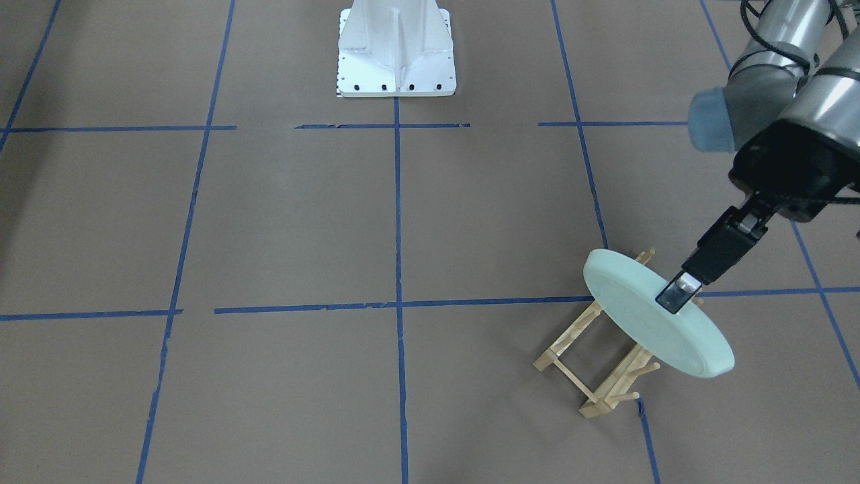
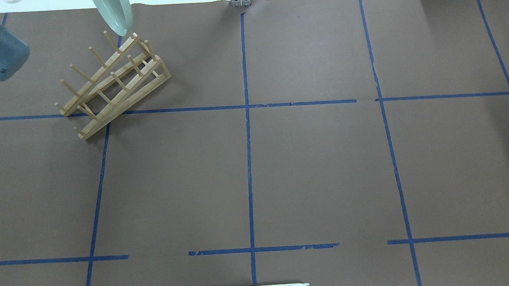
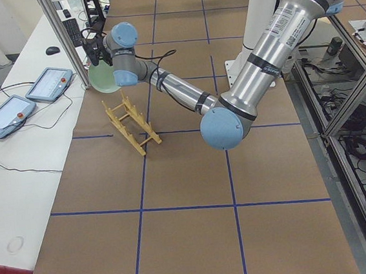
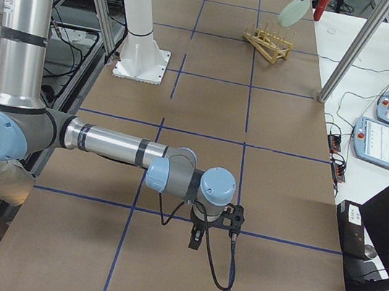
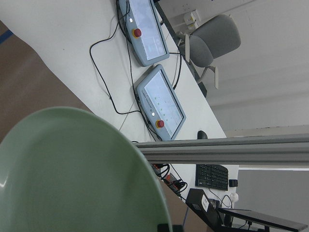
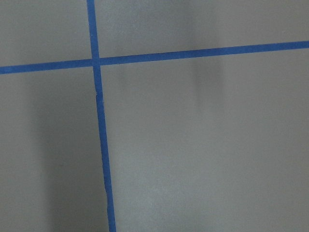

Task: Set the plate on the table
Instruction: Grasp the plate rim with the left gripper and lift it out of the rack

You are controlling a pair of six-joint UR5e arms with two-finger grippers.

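Observation:
The pale mint-green plate (image 1: 638, 323) is held on edge, tilted, just above the far end of the wooden peg rack (image 1: 591, 366). My left gripper (image 1: 677, 294) is shut on the plate's upper rim. The plate also shows at the top of the overhead view (image 2: 112, 13), over the rack (image 2: 112, 83), and fills the lower left of the left wrist view (image 5: 72, 174). My right gripper (image 4: 195, 237) hangs low over the brown table (image 1: 302, 222), far from the plate. I cannot tell whether it is open or shut. Its wrist view shows only table (image 6: 193, 145) and blue tape.
The white robot base (image 1: 396, 50) stands at the table's middle on the robot's side. Beyond the table edge by the rack are two teach pendants (image 3: 48, 82) with cables and an aluminium post (image 3: 63, 38).

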